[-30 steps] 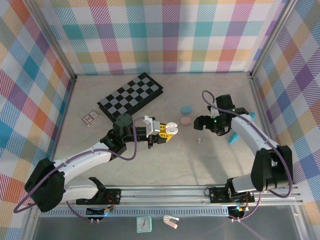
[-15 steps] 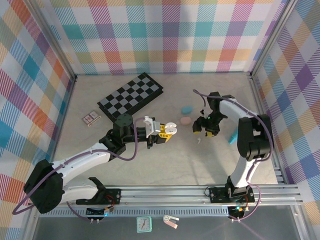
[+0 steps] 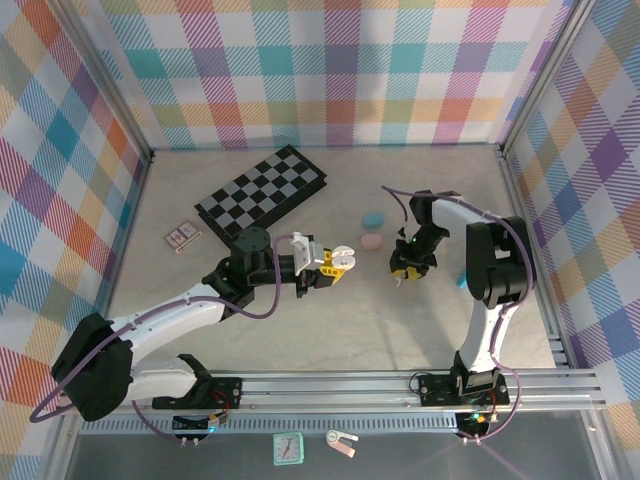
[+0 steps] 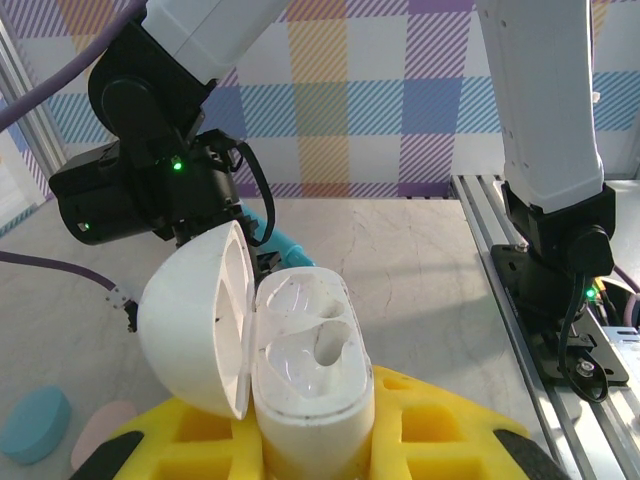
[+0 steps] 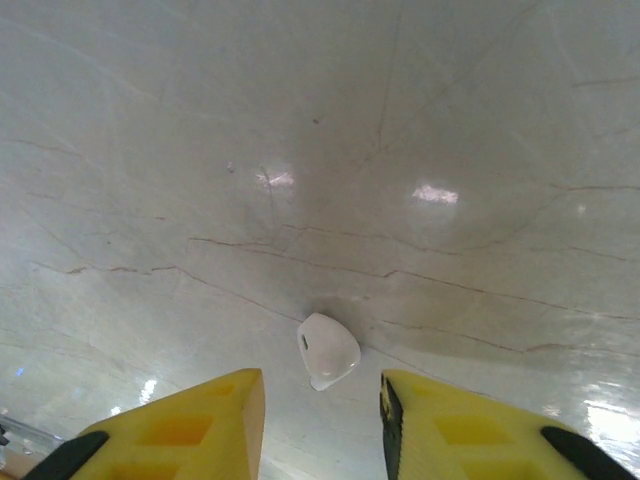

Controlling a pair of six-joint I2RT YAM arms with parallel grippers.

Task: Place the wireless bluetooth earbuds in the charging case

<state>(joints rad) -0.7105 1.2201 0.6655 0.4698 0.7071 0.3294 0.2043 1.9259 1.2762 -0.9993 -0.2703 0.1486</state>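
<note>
Right hand [image 5: 320,398] points down at the surface [image 5: 450,150], fingers apart with a narrow gap, gripping nothing. White earbud [image 5: 328,350] lies on the surface just past the fingertips, centred in that gap and touching neither finger. From here it reads as a small rounded lump. I can't make out the stem, so the long axis is unclear. My read: come down a little further, then pinch. No sideways correction looks needed. Left hand [image 4: 312,440] is clamped on the white charging case [image 4: 312,360], held upright off the surface. Its lid [image 4: 195,320] is hinged open to one side, and both sockets are empty and facing up. The right hand is the one at the bud. The left hand, with the case, sits well apart to its left, so the bud has to travel that way. Pink case [image 3: 371,241] and teal case [image 3: 372,218] lie just beyond the gap between the two hands.
</note>
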